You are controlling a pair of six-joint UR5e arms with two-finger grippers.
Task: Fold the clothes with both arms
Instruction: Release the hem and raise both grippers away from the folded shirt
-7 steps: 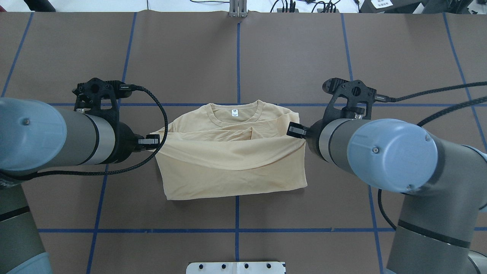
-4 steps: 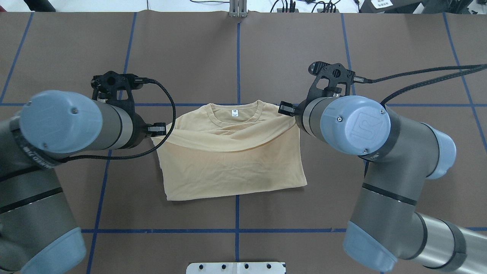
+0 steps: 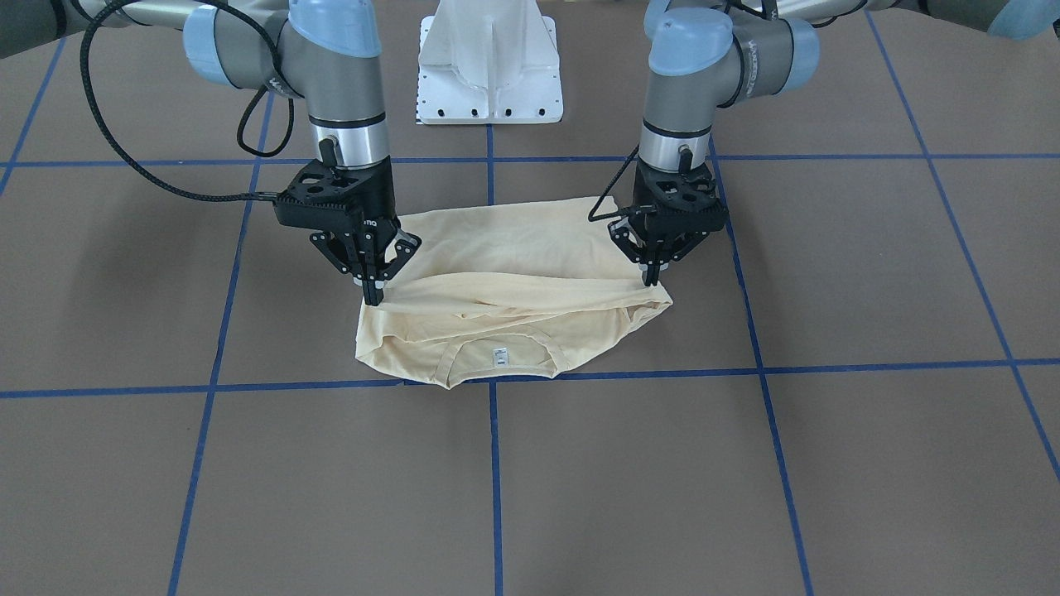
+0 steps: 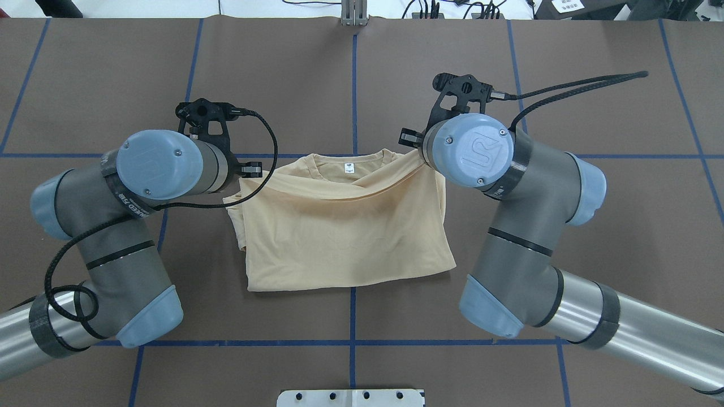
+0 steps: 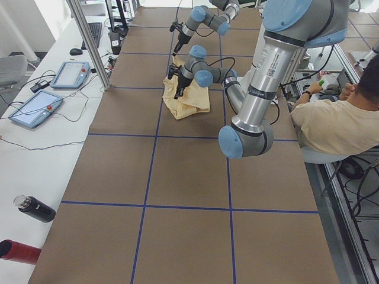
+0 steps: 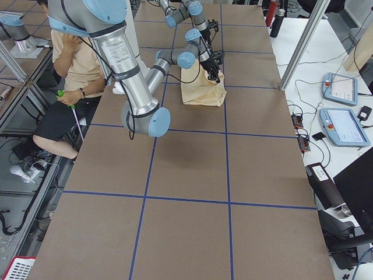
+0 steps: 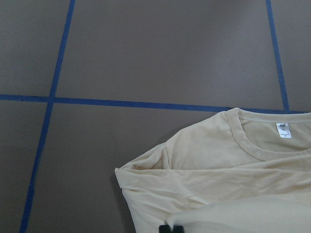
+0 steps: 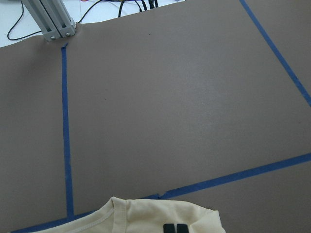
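left gripper (image 3: 652,279), right gripper (image 3: 373,296) both clamped on t-shirt (image 3: 513,244) fold's ends; neck label (image 3: 499,356) showed toward table's (image 3: 745,480) edge opposite the operator.

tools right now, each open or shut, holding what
Left tool: shut on the T-shirt, at its lifted edge.
Right tool: shut on the same T-shirt edge.
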